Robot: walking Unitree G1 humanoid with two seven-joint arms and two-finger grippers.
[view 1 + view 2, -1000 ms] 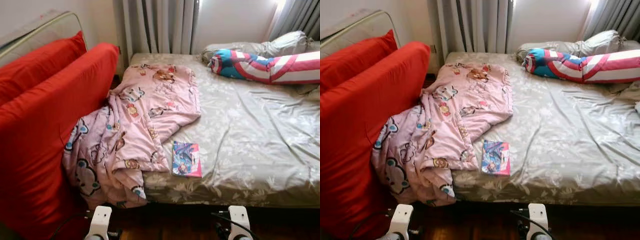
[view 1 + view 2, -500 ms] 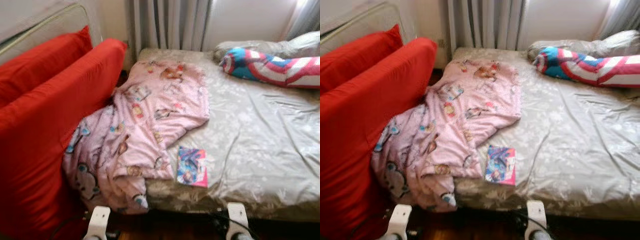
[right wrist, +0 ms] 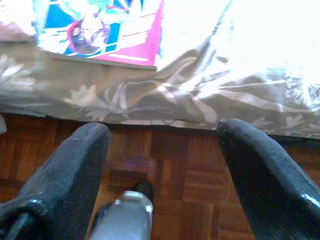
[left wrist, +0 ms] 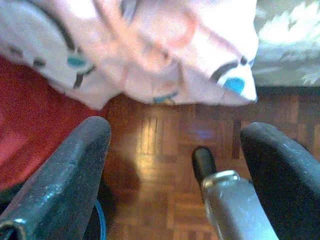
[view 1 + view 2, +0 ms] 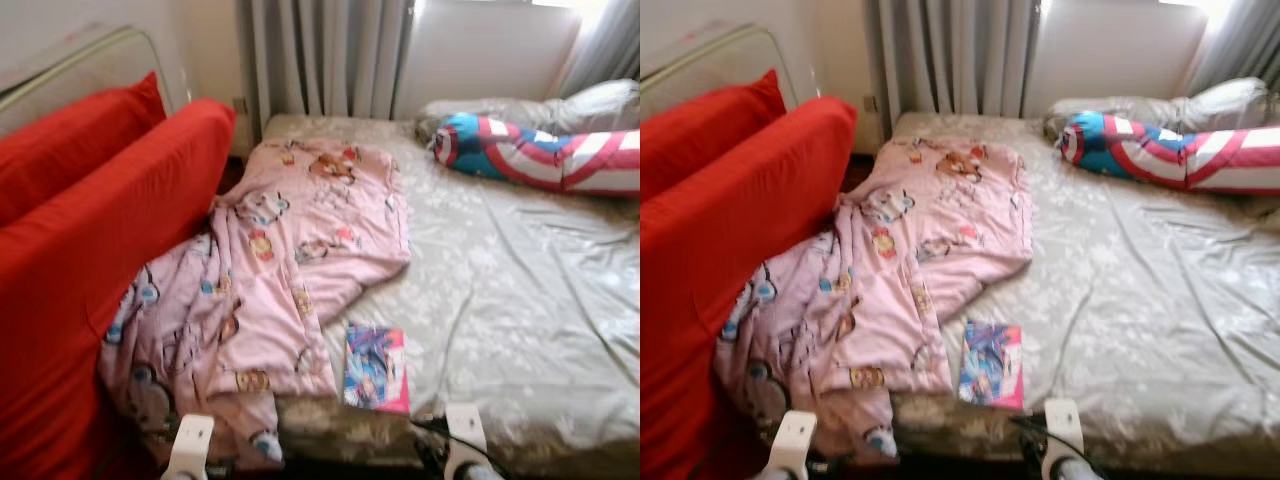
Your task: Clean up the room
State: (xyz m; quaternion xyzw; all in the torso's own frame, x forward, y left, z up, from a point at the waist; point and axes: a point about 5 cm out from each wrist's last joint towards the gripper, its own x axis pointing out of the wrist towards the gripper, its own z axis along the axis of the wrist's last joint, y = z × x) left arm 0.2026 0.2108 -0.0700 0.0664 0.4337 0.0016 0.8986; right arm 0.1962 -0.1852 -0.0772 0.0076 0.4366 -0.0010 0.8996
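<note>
So the bed (image 5: 520,300) has a grey-green floral sheet and takes up most of the scene, with a pink cartoon-print blanket (image 5: 280,280) bunched over its left side and spilling off the near-left corner down toward the parquet floor (image 3: 175,175). Just right of the blanket's near edge, a colourful book (image 5: 376,366) with a pink border lies flat on the sheet, close to the near edge of the mattress. At the far right there's a red, white and blue bolster pillow (image 5: 540,150) with grey pillows (image 5: 540,105) behind it, against the grey curtains (image 5: 320,55). On the left, 2 big red cushions (image 5: 90,250) stand up beside the bed, touching the blanket. The left gripper (image 4: 175,165) hangs low over the floor, near the drooping blanket corner, jaws spread apart and holding nothing. The right gripper (image 3: 162,160) is also low, just in front of the mattress edge below the book, jaws wide apart and empty too.
</note>
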